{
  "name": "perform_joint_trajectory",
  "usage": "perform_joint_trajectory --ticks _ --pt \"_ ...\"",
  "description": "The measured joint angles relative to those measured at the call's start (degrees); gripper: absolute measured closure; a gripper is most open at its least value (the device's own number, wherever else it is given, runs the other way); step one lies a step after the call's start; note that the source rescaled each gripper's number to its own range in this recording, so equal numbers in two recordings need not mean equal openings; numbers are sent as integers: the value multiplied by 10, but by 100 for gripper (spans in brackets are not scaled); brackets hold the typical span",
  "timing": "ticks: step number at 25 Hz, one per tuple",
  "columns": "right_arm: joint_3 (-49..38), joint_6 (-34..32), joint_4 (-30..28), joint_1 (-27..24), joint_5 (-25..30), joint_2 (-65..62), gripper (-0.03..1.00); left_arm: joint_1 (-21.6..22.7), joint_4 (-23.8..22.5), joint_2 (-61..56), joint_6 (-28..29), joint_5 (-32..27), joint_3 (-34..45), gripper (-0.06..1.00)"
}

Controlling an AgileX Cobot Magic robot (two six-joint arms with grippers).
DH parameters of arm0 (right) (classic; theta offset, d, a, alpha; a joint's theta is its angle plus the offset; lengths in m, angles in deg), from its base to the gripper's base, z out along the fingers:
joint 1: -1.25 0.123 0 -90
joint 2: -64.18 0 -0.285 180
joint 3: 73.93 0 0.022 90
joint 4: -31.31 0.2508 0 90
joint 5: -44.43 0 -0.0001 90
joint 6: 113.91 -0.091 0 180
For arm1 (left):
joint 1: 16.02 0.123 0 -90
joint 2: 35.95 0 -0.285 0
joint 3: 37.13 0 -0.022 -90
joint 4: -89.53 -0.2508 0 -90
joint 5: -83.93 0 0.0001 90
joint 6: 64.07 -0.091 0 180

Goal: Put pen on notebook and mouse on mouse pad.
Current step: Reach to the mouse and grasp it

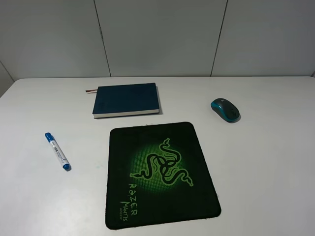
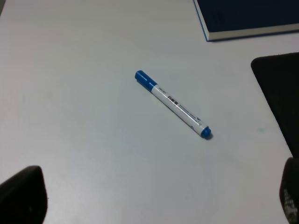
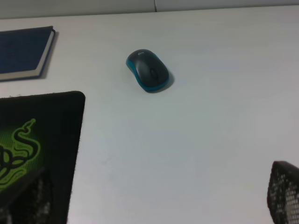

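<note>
Pen (image 1: pixel 58 152) lies near the table's (image 1: pixel 275 187) left edge, dead ahead of your left pincer (image 2: pixel 156 200), its axis slanting across the wide, empty jaws, the right pincer (image 3: pixel 154 200) likewise wide.

You are getting three views.
The high one is looking down over the table (image 1: pixel 275 162); the wrist ones are sitting closer, left by the pen (image 2: pixel 173 103), right by the mouse (image 3: pixel 148 70), all showing the notebook (image 1: pixel 126 98).

Matt mouse pad (image 1: pixel 160 174), glossy mouse (image 1: pixel 225 109)

White table (image 1: pixel 266 162), grey panelled wall (image 1: pixel 157 34)
</note>
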Motion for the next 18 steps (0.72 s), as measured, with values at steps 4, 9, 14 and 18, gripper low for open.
perform_joint_trajectory --ticks 4,9,14,18 --pt "0 0 0 0 0 0 -3 0 0 0 0 0 0 -6" --pt "0 0 0 0 0 0 -3 0 0 0 0 0 0 -6" --pt "0 0 0 0 0 0 -3 0 0 0 0 0 0 -5" --pt "0 0 0 0 0 0 -3 0 0 0 0 0 0 -5"
